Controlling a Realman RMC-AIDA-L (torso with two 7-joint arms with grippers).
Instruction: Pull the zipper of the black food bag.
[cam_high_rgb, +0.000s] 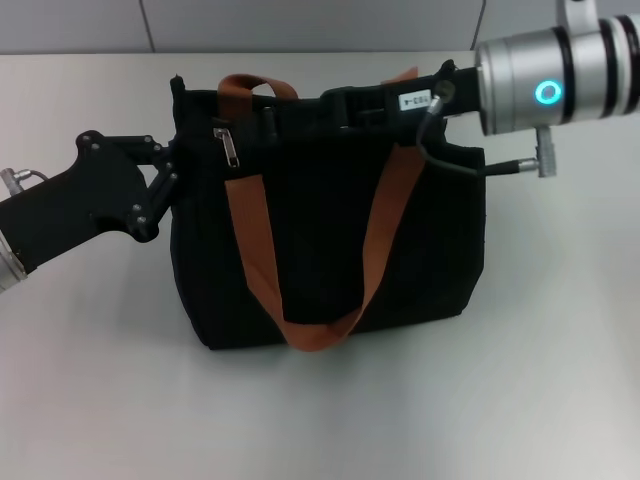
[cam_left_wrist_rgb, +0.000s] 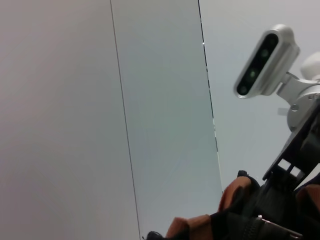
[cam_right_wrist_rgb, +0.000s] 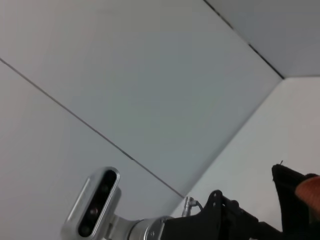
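Observation:
The black food bag (cam_high_rgb: 330, 230) stands upright in the middle of the table, with its rust-orange straps (cam_high_rgb: 252, 240) hanging down the front. The silver zipper pull (cam_high_rgb: 228, 146) hangs free near the bag's top left corner, and neither gripper touches it. My left gripper (cam_high_rgb: 172, 165) is at the bag's left end, just below the top edge, closed on the fabric there. My right gripper (cam_high_rgb: 335, 100) lies along the bag's top rim, right of the zipper pull, black against the black bag. The bag's corner shows in the right wrist view (cam_right_wrist_rgb: 295, 187).
The bag rests on a white table (cam_high_rgb: 540, 380) with a grey panelled wall (cam_high_rgb: 300, 25) behind it. The left wrist view shows the right arm's wrist camera (cam_left_wrist_rgb: 265, 60). The right wrist view shows the left arm's camera (cam_right_wrist_rgb: 95, 205).

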